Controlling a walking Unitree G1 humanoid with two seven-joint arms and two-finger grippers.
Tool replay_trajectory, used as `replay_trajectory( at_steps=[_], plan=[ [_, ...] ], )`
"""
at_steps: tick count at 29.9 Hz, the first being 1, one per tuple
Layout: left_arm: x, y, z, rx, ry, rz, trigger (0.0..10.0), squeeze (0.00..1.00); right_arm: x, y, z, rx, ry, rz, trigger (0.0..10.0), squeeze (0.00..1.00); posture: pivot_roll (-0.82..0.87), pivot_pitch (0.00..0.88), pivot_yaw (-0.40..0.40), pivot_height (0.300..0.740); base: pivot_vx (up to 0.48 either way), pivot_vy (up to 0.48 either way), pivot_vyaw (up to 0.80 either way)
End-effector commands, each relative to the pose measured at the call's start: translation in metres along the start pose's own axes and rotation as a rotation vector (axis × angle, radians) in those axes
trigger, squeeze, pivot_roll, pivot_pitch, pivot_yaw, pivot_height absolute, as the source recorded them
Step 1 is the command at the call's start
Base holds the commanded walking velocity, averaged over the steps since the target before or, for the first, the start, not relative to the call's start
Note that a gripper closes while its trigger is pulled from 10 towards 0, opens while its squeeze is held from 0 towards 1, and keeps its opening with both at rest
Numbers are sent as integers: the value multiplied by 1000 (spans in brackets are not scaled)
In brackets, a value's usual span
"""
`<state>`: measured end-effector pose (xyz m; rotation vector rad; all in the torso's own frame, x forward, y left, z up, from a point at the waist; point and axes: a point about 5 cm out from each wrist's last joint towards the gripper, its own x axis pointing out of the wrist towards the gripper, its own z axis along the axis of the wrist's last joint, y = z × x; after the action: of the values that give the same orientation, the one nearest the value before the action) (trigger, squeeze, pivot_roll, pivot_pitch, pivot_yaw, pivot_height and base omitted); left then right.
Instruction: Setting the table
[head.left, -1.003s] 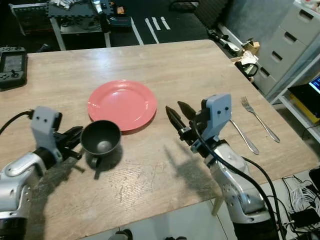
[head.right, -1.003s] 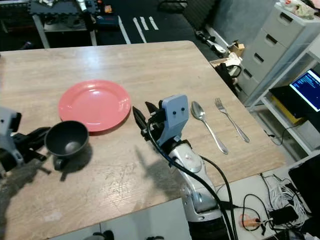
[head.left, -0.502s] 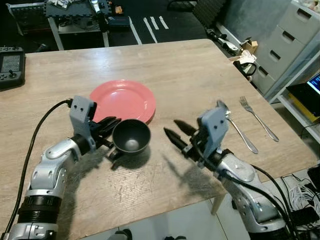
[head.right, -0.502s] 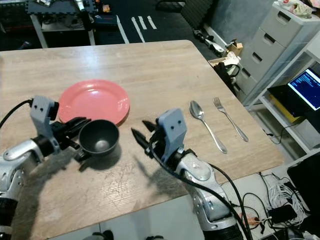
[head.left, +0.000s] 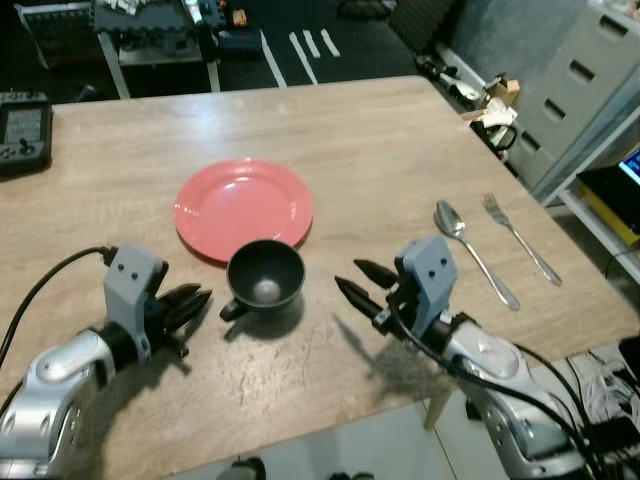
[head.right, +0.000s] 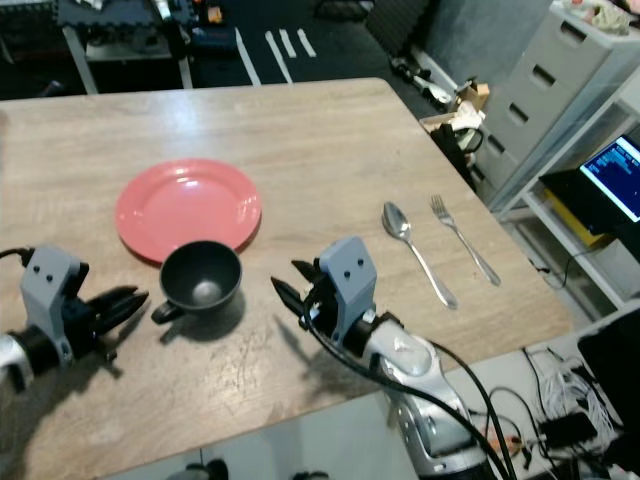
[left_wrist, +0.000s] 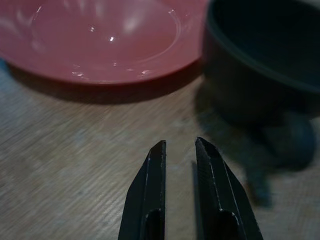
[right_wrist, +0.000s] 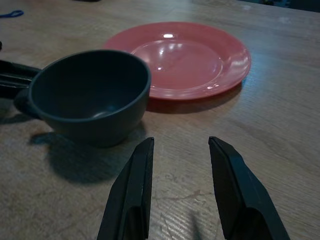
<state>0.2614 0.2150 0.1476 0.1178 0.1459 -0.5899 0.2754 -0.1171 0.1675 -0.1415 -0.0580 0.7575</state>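
Note:
A dark grey cup (head.left: 265, 275) stands upright on the wooden table (head.left: 400, 150), just in front of the red plate (head.left: 243, 205); whether it touches the rim I cannot tell. Its handle (head.left: 232, 310) points toward my left gripper (head.left: 193, 298), which sits a short way off, open by a narrow gap and holding nothing. The left wrist view shows that gap (left_wrist: 178, 142) with the cup (left_wrist: 260, 75) beyond it. My right gripper (head.left: 350, 275) hovers to the cup's right, open wide and empty. A spoon (head.left: 475, 255) and a fork (head.left: 520, 238) lie side by side at the right.
A black handheld controller (head.left: 22, 130) lies at the table's far left. Grey drawers (head.left: 590, 80) and a lit screen (head.right: 615, 180) stand beyond the right edge. Cables (head.left: 600, 400) lie on the floor by the near right corner.
My left gripper pushed the cup rightward across the table and drew back left. The right gripper has lowered slightly and stayed open.

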Motion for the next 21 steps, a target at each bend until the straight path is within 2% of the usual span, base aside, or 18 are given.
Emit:
replay_trajectory(
  at_steps=[1, 2, 5, 7, 8, 10, 12, 19, 21],
  plan=[
    [4, -13, 0, -39, -7, -39, 10000, 0, -3, -1, -7, -19, 31, 3, 10000, 0, 49, 112, 14, 740, 0, 0, 0],
    [4, -13, 0, -39, -7, -39, 10000, 0, -3, -1, -7, -19, 31, 3, 10000, 0, 49, 112, 14, 740, 0, 0, 0],
    [16, -33, 9, -37, -46, -108, 10000, 0, 0, -7, -4, -27, 21, -13, 10000, 0, 44, 104, 10, 740, 0, 0, 0],
    [18, -36, 10, -34, -53, -119, 10000, 0, 0, -9, -4, -32, 21, -21, 10000, 0, 44, 104, 10, 740, 0, 0, 0],
    [29, -43, 17, -28, -83, -154, 10000, 0, -1, -16, -5, -35, 21, -59, 10000, 0, 45, 104, 7, 740, 0, 0, 0],
    [38, -49, 22, -31, -101, -185, 10000, 0, -1, -21, -5, -36, 19, -85, 10000, 0, 45, 104, 5, 740, 0, 0, 0],
    [42, -51, 23, -29, -103, -198, 10000, 0, -1, -23, -4, -39, 16, -96, 10000, 0, 43, 104, 6, 740, 0, 0, 0],
    [87, -51, 22, -69, -88, -208, 10000, 0, 2, -34, 8, -35, -44, -177, 10000, 0, 21, 105, 11, 740, 0, 0, 0],
    [89, -51, 21, -90, -87, -211, 10000, 0, 2, -34, 9, -32, -48, -182, 10000, 0, 21, 105, 12, 740, 0, 0, 0]
  ],
)
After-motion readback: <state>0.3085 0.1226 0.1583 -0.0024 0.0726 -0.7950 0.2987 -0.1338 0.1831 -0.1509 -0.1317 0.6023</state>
